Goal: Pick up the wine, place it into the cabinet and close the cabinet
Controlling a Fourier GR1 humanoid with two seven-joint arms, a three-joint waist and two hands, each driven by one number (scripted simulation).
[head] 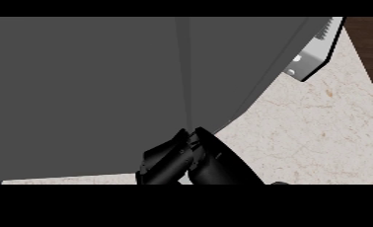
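Observation:
The grey cabinet (94,97) fills most of the head view, with a vertical seam between its two door fronts down the middle. The right door front (233,63) ends in a slanted edge towards the counter. My right hand (191,158) comes up from the lower edge at the centre. Its fingers are bent and touch the cabinet at the foot of the seam, holding nothing. The wine is not visible anywhere. My left hand does not show.
A white bracket with holes (312,56) sticks out at the cabinet's upper right corner. The beige marble counter (313,132) lies to the right, with a thin strip along the bottom left. A dark brown strip (361,38) runs at the far right.

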